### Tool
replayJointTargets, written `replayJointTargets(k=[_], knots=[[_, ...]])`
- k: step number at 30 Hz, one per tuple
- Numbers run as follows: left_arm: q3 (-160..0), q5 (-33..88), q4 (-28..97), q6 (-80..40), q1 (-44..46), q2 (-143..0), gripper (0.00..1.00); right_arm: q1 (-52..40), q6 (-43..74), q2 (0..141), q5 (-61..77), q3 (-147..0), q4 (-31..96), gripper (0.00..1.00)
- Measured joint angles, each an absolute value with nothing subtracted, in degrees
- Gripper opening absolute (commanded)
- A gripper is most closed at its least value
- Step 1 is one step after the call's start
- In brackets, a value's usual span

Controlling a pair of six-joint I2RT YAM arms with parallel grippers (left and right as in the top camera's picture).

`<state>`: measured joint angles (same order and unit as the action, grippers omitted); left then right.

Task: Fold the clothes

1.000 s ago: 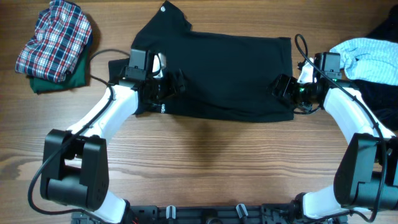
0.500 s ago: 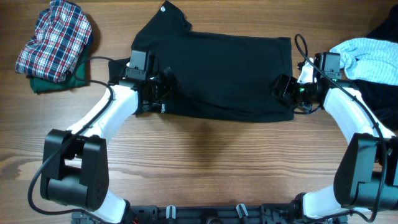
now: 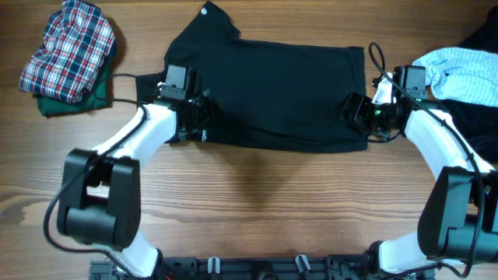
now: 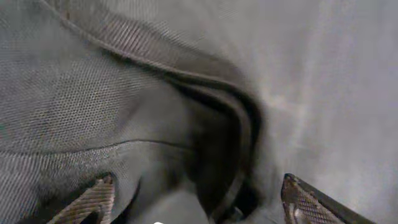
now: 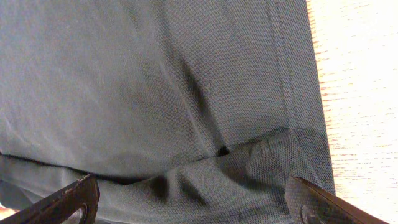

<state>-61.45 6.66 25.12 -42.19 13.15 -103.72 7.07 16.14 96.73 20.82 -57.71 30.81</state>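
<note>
The clothes' black T-shirt (image 3: 280,85) lies spread on the wooden table (image 3: 257,202), one sleeve pointing to the far left. My left gripper (image 3: 202,118) is low on the shirt's left edge. In the left wrist view, the left gripper (image 4: 196,186) stands open astride a raised fold of the black fabric (image 4: 93,93). My right gripper (image 3: 354,109) sits over the shirt's right edge. The right wrist view shows the right gripper (image 5: 191,186) open wide, with wrinkled black fabric (image 5: 155,74) below it, near the stitched hem.
A plaid garment (image 3: 66,47) lies on a green one (image 3: 78,99) at the far left. A light blue garment (image 3: 467,74) and dark ones (image 3: 478,117) are heaped at the right, close behind the right arm.
My left gripper has drawn back leftwards and nearer over the shirt's left edge, and its jaws have narrowed a little. The right arm and the shirt have not moved.
</note>
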Motion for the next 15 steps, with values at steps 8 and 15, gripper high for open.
replayJointTargets(k=[8, 15], knots=[[-61.45, 6.66, 23.22, -42.35, 13.15, -104.73, 0.63, 7.07, 16.16, 96.73, 20.82, -57.71, 30.79, 0.96], [-61.45, 6.66, 21.04, -42.54, 13.15, -104.73, 0.29, 7.07, 16.16, 96.73, 20.82, -57.71, 30.79, 0.96]])
